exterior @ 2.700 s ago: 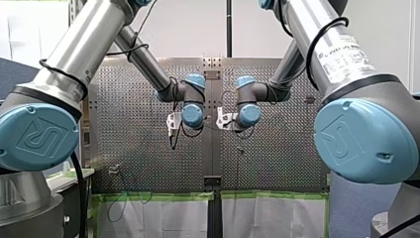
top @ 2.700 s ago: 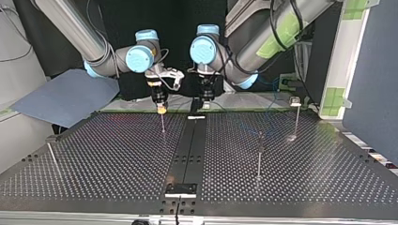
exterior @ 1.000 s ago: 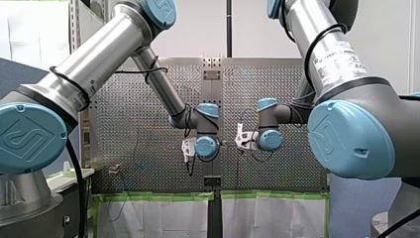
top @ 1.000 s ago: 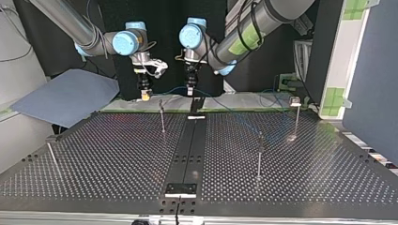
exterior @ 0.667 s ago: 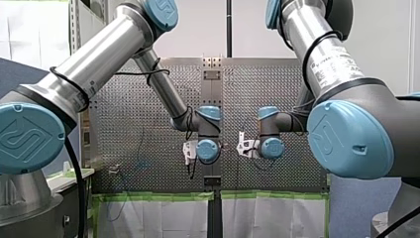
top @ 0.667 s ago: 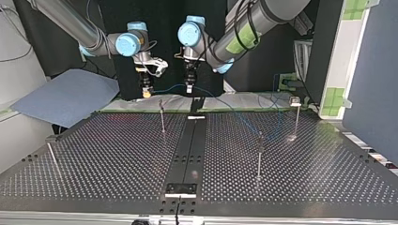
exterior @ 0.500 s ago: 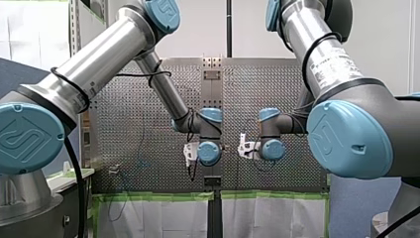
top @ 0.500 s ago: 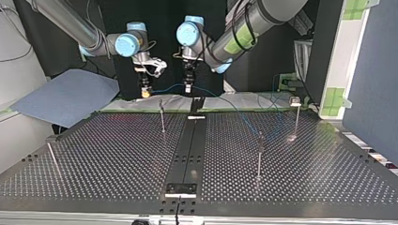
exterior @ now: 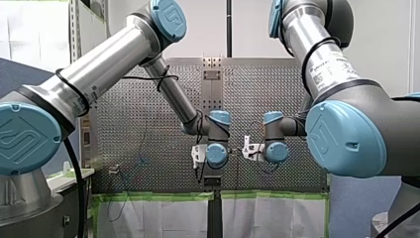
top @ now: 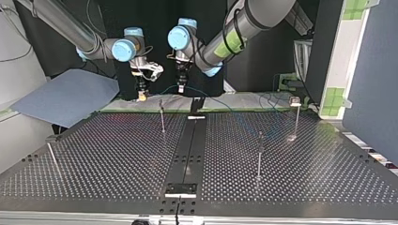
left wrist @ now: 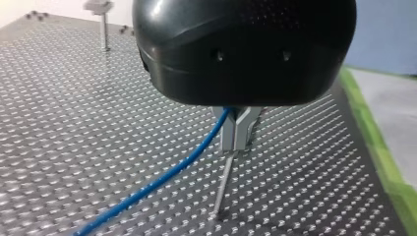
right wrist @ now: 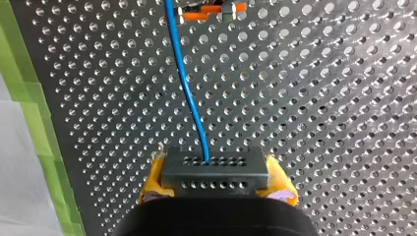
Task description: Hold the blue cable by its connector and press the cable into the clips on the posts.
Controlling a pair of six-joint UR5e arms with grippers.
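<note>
**Blue cable held between both hands over the far edge of the surface**

Right hand (right wrist: 218,183): the yellow pads (right wrist: 280,186) press against both sides of a dark perforated connector (right wrist: 212,167), so the hand is pinching the connector. The blue cable (right wrist: 189,93) leaves the connector's upper face and runs straight ahead of the hand. It passes beside an orange-and-metal part (right wrist: 209,8), which cannot be identified.

Left hand (left wrist: 236,142): the housing is black and the metal fingers (left wrist: 228,132) are drawn together. The cable emerges at the fingers and slopes away down toward the perforated surface (left wrist: 74,98). The hand reads as pinching the cable. A thin post (left wrist: 223,189) stands directly under the fingertips, but contact with it cannot be confirmed. A second post with a clip head (left wrist: 104,34) stands well apart, near the surface's corner.

Top view: both hands hang close together above the far edge of the surface. The right hand is at the view's left, with the left hand just to its right. The cable sags in a short arc between them. From the left hand it trails off toward the view's right. The upright post beside the centre strip stands near and below the right hand. Whether the cable sits in any clip cannot be made out.

Front view: the two wrists sit side by side at mid-picture, and the fingers are not discernible there.
</note>
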